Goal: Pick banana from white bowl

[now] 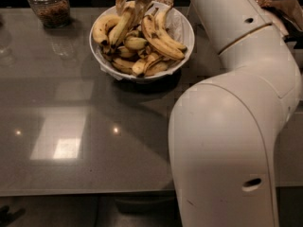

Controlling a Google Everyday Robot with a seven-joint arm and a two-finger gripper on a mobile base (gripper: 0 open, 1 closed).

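Observation:
The white bowl [185, 30] stands at the back of the grey table and holds a heap of speckled bananas. The banana [122, 26], long and fairly straight, leans from the heap's left side up toward the far rim. A short plump curved banana [101, 27] lies to its left, and a joined curved pair [161, 36] lies to its right. My gripper [130, 3] hangs over the bowl's far side, closing, with one finger on each side of the long banana's upper end. The banana still rests in the heap.
A glass jar [48, 4] with brown contents stands at the back left. A brown bag [279, 6] lies at the back right. My white arm [227, 126] fills the right side. The table's front edge [85, 192] runs along the bottom.

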